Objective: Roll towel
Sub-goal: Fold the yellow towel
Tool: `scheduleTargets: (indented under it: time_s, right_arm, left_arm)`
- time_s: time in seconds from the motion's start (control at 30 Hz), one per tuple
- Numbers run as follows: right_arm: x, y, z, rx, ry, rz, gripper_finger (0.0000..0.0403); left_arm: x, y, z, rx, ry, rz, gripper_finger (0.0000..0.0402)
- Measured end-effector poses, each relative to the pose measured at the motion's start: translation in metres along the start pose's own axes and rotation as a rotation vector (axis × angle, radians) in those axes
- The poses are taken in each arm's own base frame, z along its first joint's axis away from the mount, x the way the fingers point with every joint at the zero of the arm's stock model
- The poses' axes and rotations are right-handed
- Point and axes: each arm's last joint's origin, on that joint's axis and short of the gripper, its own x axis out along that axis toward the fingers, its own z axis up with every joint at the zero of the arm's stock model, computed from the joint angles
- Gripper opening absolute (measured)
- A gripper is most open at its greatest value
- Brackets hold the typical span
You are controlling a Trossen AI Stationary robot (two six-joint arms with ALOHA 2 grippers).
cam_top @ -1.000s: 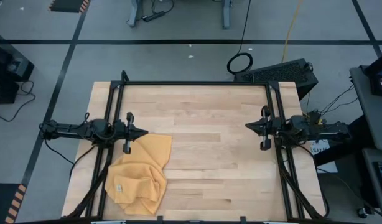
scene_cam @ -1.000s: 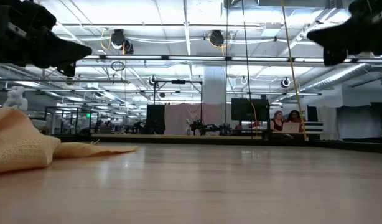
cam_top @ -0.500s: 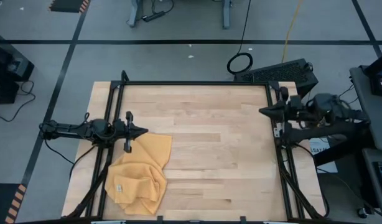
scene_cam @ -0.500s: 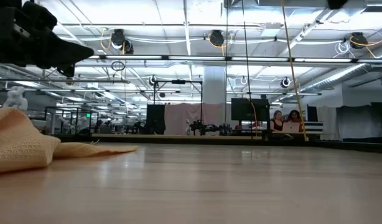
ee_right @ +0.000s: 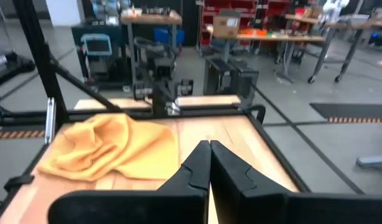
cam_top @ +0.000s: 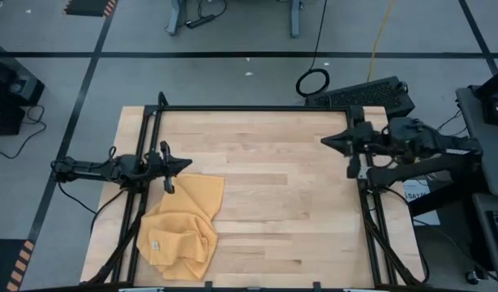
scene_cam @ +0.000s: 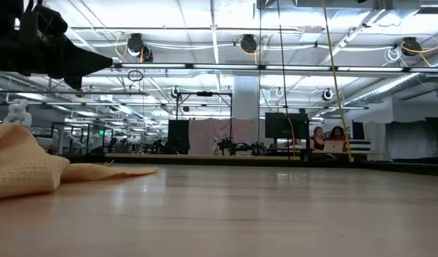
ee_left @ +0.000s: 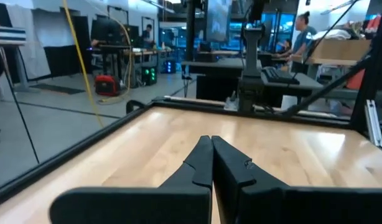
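Toward the lower left of the high view you have the towel lying crumpled on the tabletop, bunched into soft folds rather than spread flat, with its small white tag showing near the bottom-left edge of the heap. Your left gripper sits at the left side of the frame, just above the towel's upper edge, pointing toward the middle of the tabletop; its fingers are pressed together and pinch nothing, as the left wrist view confirms, where the two dark fingers meet in a closed point over bare wood. Your right gripper is at the upper right of the high view, near the black frame rail, aimed leftward across the tabletop and well apart from the towel; its fingers are likewise pressed together and empty. From the right wrist view you look across the tabletop to the yellow heap, which lies far off beyond the closed fingertips. At table height the towel fills the left edge of the low view, a thin flap of it trailing flat onto the wood toward the centre, and the left arm's dark bulk hangs in the upper left corner above it. Two people sit at a desk in the room far behind.
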Motion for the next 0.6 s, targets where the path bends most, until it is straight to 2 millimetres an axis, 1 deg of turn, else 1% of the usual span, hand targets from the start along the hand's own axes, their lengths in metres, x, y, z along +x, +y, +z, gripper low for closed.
scheduleTargets:
  time_s: [0.07, 0.17, 0.2, 0.3, 0.47, 0.53, 0.6]
  right_arm:
    - [0.007, 0.001, -0.001, -0.004, 0.023, 0.002, 0.0000]
    - [0.015, 0.003, -0.003, -0.001, 0.052, 0.002, 0.0000]
    - [0.017, 0.004, -0.004, -0.002, 0.060, 0.002, 0.0000]
    - [0.025, 0.005, -0.006, -0.007, 0.086, 0.001, 0.0000]
    - [0.037, 0.008, -0.010, -0.007, 0.130, -0.001, 0.0000]
    - [0.044, 0.009, -0.017, 0.001, 0.151, -0.002, 0.0000]
    - [0.051, 0.011, -0.026, 0.001, 0.167, -0.003, 0.0000]
  left_arm:
    - [-0.001, 0.000, 0.008, -0.007, -0.023, 0.003, 0.0002]
    - [-0.002, 0.000, 0.028, 0.016, -0.055, 0.015, 0.0002]
    - [-0.002, 0.000, 0.038, 0.029, -0.069, 0.019, 0.0002]
    - [-0.004, 0.000, 0.078, 0.054, -0.083, 0.025, 0.0002]
    - [0.001, -0.002, 0.143, 0.097, 0.058, 0.031, 0.0002]
    - [0.009, -0.005, 0.165, 0.112, 0.147, 0.030, 0.0002]
    - [0.020, -0.010, 0.182, 0.122, 0.246, 0.008, 0.0002]
